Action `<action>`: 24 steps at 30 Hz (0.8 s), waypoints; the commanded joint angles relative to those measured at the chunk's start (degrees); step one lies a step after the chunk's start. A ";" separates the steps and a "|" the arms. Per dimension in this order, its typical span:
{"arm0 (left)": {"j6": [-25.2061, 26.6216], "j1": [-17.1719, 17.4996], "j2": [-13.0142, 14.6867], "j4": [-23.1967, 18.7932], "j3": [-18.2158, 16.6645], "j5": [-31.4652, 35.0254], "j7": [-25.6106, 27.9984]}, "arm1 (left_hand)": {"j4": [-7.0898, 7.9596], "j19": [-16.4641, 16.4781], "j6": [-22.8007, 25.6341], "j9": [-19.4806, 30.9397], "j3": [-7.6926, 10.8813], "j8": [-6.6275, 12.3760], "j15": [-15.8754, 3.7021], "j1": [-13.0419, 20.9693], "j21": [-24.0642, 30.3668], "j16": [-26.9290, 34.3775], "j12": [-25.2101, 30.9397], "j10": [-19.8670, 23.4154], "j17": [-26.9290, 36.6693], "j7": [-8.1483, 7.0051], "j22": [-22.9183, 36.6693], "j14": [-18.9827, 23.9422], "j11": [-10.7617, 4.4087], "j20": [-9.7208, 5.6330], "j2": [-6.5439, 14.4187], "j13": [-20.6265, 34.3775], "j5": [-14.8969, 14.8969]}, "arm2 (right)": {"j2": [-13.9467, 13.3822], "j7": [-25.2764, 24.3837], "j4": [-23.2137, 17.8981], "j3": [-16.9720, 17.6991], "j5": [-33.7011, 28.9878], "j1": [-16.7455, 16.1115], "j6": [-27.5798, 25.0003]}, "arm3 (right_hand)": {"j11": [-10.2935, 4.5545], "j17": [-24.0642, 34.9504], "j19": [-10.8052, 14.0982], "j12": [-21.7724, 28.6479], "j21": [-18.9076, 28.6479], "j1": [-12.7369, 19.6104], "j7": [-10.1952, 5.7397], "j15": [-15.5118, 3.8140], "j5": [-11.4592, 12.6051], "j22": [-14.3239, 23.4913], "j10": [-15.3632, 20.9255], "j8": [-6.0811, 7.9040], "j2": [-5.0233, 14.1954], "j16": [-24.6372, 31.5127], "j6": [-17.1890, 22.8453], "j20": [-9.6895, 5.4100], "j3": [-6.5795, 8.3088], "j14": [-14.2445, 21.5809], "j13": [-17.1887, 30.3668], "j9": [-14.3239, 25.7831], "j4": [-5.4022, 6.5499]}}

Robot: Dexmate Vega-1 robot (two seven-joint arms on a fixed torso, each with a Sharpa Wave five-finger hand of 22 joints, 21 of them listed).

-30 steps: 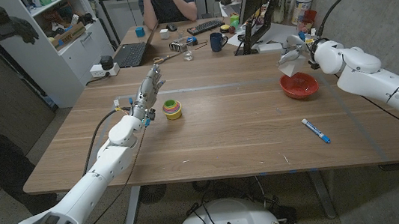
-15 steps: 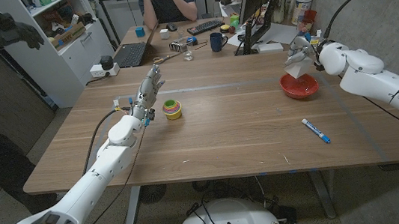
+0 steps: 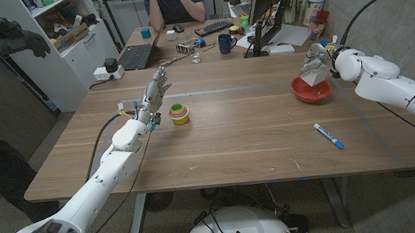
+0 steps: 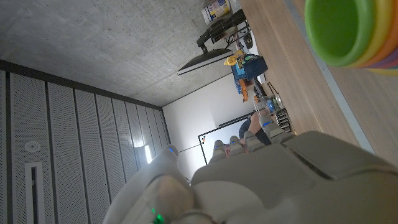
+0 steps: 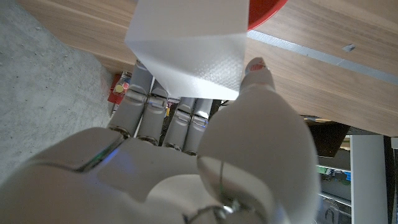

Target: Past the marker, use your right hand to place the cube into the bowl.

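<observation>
My right hand [image 3: 315, 59] pinches the white cube [image 5: 186, 50] above the red bowl [image 3: 311, 89], beyond the marker [image 3: 328, 136]. Transport appears done; release into the bowl remains.

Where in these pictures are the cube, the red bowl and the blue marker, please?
cube [image 5: 189, 46]: right wrist view, middle of its white face, held in the fingers.
red bowl [image 3: 311, 91]: head view, near rim.
blue marker [image 3: 328, 136]: head view, middle of its barrel.
</observation>
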 commanded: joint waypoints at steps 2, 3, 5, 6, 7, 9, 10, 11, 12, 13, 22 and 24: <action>0.59 0.56 0.49 -1.26 -0.14 0.43 0.82 | -0.16 -0.26 -0.03 0.17 -0.17 -0.11 0.46 -0.55 -0.14 0.36 0.27 -0.78 0.22 0.10 0.17 -2.90 0.37 -0.05 -0.01 0.15 0.32 | 0.94 -1.83 3.08 -1.26 1.47 0.19 1.87 | -0.02 0.30 2.28 -0.39 0.60 15.07 0.10 -16.50 0.09 0.03 0.27 0.50 15.21 -0.02 0.70 -9.42 0.08 12.15 0.23 0.07 0.26; 0.59 0.56 0.49 -1.25 -0.14 0.42 0.81 | -0.15 -0.25 0.00 0.17 -0.17 -0.10 0.46 -0.55 -0.14 0.35 0.26 -0.83 0.22 0.09 0.17 -2.91 0.42 -0.04 -0.01 0.15 0.32 | 0.91 -1.88 3.11 -1.26 1.57 0.20 1.99 | -0.11 0.30 2.24 -0.39 0.56 15.07 0.08 -16.50 0.09 -0.01 0.29 0.49 15.21 -0.03 0.70 -9.39 0.08 12.13 0.24 0.06 0.27; 0.47 0.67 0.42 -1.39 -0.19 0.69 1.36 | -0.15 -0.25 0.00 0.17 -0.19 -0.10 0.44 -0.56 -0.14 0.36 0.25 -0.85 0.22 0.08 0.17 -2.91 0.36 -0.04 -0.02 0.15 0.32 | 1.09 -1.41 3.48 -2.12 0.78 0.64 1.65 | -0.10 0.31 2.28 -0.40 0.58 15.13 0.05 -16.51 0.10 -0.05 0.34 0.54 15.24 -0.08 0.73 -9.42 0.10 12.08 0.23 0.10 0.28; 0.47 0.64 0.36 -1.29 -0.22 0.43 1.08 | -0.15 -0.25 -0.01 0.17 -0.20 -0.10 0.43 -0.57 -0.15 0.36 0.27 -0.80 0.22 0.14 0.17 -2.90 0.46 -0.05 -0.03 0.15 0.32 | 1.26 -1.66 3.58 -2.34 0.47 0.67 1.41 | -0.08 0.32 2.20 -0.42 0.53 15.13 0.06 -16.51 0.09 -0.08 0.31 0.55 15.21 -0.09 0.78 -9.40 0.09 12.07 0.23 0.09 0.28; 0.46 0.64 0.36 -1.28 -0.22 0.41 1.05 | -0.15 -0.23 0.02 0.17 -0.20 -0.09 0.44 -0.57 -0.14 0.36 0.27 -0.80 0.22 0.15 0.17 -2.89 0.45 -0.06 -0.03 0.15 0.32 | 1.25 -1.68 3.58 -2.37 0.47 0.68 1.38 | -0.01 0.32 2.20 -0.39 0.53 15.15 0.07 -16.51 0.10 -0.10 0.39 0.55 15.23 -0.10 0.81 -9.40 0.10 12.07 0.23 0.07 0.29; 0.59 0.74 0.49 -1.56 -0.14 0.85 1.53 | -0.15 -0.22 0.01 0.17 -0.22 -0.10 0.44 -0.58 -0.14 0.36 0.25 -0.84 0.22 0.07 0.17 -2.90 0.44 -0.05 -0.04 0.15 0.33 | 1.32 -1.54 4.02 -2.73 0.32 0.91 1.92 | -0.12 0.34 2.24 -0.40 0.56 15.23 0.12 -16.51 0.10 -0.14 0.38 0.58 15.25 -0.13 0.92 -9.43 0.13 12.06 0.28 0.03 0.29; 0.59 0.79 0.40 -1.55 -0.18 0.57 1.35 | -0.15 -0.23 -0.02 0.17 -0.23 -0.11 0.44 -0.59 -0.15 0.36 0.24 -0.86 0.22 0.08 0.17 -2.91 0.43 -0.05 -0.04 0.15 0.33 | 1.47 -1.65 4.21 -2.66 0.59 0.87 2.08 | -0.21 0.35 2.22 -0.41 0.55 15.25 0.09 -16.51 0.10 -0.16 0.38 0.55 15.24 -0.14 0.87 -9.43 0.13 12.06 0.29 0.01 0.29; 0.74 0.88 0.53 -1.82 -0.13 0.76 1.52 | -0.15 -0.23 -0.01 0.17 -0.24 -0.11 0.44 -0.59 -0.15 0.36 0.24 -0.87 0.22 0.05 0.17 -2.91 0.38 -0.04 -0.05 0.15 0.33 | 1.47 -1.85 4.20 -3.02 0.00 0.93 2.07 | -0.16 0.35 2.21 -0.43 0.56 15.28 0.08 -16.51 0.09 -0.18 0.36 0.56 15.20 -0.16 0.88 -9.44 0.12 12.04 0.28 0.01 0.27; 0.72 0.97 0.45 -1.92 -0.17 0.65 1.57 | -0.15 -0.22 0.00 0.17 -0.24 -0.10 0.44 -0.60 -0.15 0.36 0.25 -0.84 0.22 0.09 0.17 -2.90 0.36 -0.04 -0.05 0.15 0.33 | 1.54 -1.77 4.37 -2.72 0.67 0.85 2.40 | -0.13 0.36 2.20 -0.44 0.55 15.30 0.10 -16.51 0.09 -0.20 0.36 0.58 15.19 -0.18 0.88 -9.43 0.11 12.02 0.29 0.04 0.27; 0.75 0.98 0.45 -1.96 -0.16 0.52 1.41 | -0.15 -0.22 0.01 0.17 -0.25 -0.10 0.46 -0.60 -0.15 0.36 0.25 -0.85 0.22 0.07 0.17 -2.91 0.37 -0.04 -0.05 0.15 0.33 | 1.53 -1.64 4.27 -2.80 0.56 0.90 2.15 | -0.16 0.36 2.19 -0.44 0.55 15.33 0.04 -16.51 0.09 -0.22 0.36 0.57 15.18 -0.19 0.82 -9.44 0.12 12.02 0.31 0.06 0.27; 0.92 1.41 0.54 -2.90 -0.12 0.95 2.22 | -0.15 -0.20 0.01 0.17 -0.29 -0.10 0.46 -0.62 -0.16 0.36 0.25 -0.85 0.22 0.11 0.17 -2.90 0.39 -0.03 -0.06 0.15 0.34 | 1.26 -1.89 4.14 -2.91 0.47 0.48 2.43 | -0.28 0.38 1.65 -0.63 0.21 15.47 -0.42 -16.46 0.06 -0.54 -0.07 0.22 14.97 -0.42 0.37 -9.41 0.05 11.75 0.44 -0.24 0.28; 0.97 1.50 0.54 -3.09 -0.09 1.00 2.32 | -0.15 -0.23 0.00 0.17 -0.30 -0.11 0.45 -0.63 -0.18 0.36 0.25 -0.85 0.22 0.10 0.17 -2.89 0.45 -0.05 -0.06 0.15 0.34 | 1.12 -1.74 4.23 -3.00 0.49 0.46 2.69 | -0.37 0.34 1.43 -0.85 0.05 15.49 -0.42 -16.43 0.06 -0.67 -0.46 0.05 14.91 -0.61 0.16 -9.42 0.02 11.45 0.39 -0.39 0.31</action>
